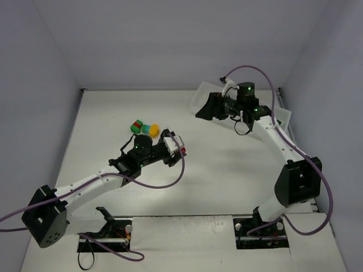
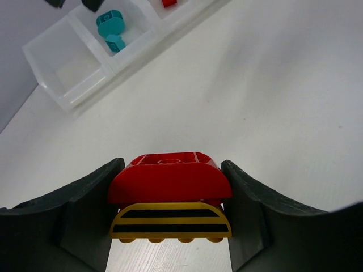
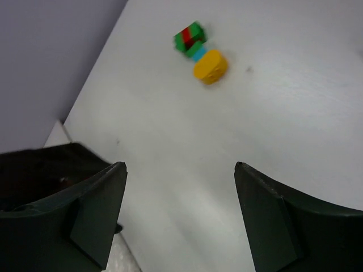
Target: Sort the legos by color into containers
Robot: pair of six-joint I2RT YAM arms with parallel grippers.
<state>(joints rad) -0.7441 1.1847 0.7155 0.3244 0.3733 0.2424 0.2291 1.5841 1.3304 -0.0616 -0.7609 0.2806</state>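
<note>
The left gripper (image 2: 170,195) is clenched on a red brick (image 2: 169,178), with a yellow striped piece (image 2: 170,222) against it. The right gripper (image 3: 180,198) is released and empty. Only the left wrist view shows teal bricks (image 2: 111,29) in the tray (image 2: 68,93).

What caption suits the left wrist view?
Left fingers grip a red brick joined to a yellow striped piece, tray beyond.

The left arm (image 1: 91,182) and right arm (image 1: 278,139) are built from white tubular links joined by black housings. A purple cable (image 1: 249,67) loops loosely along each arm. A green indicator light (image 1: 136,144) marks each wrist. The fingers (image 2: 85,221) are dark grey, matte and curved.
</note>
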